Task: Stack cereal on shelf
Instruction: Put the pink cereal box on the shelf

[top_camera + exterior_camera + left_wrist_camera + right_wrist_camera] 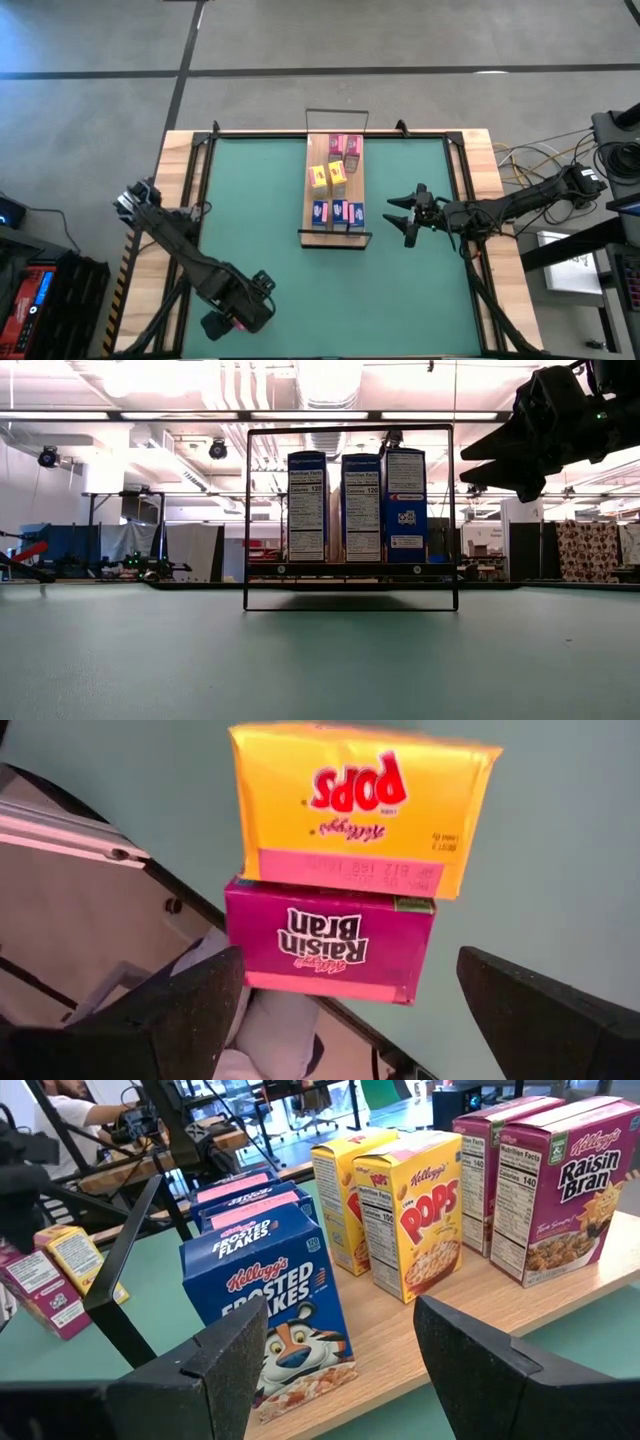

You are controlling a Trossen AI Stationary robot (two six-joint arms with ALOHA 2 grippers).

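The shelf (335, 232) is a light-wood board with black wire rails, lying mid-table. On it stand pink boxes (346, 146) at the far end, yellow ones (330, 175) in the middle and blue ones (338, 212) at the near end. My right gripper (400, 218) hovers open, just right of the blue boxes (275, 1310) and above table height. My left gripper (238, 318) is open over the table's near-left part. A yellow Pops box (365, 805) and a magenta Raisin Bran box (330, 945) stand upright side by side beyond its fingers, untouched.
Black frame rails and wooden margins run along the table's left and right sides (480, 160). Cables lie off the right edge (530, 160). Bare green surface (260, 220) stretches between the shelf and each arm. A person and equipment show beyond the table (70, 1110).
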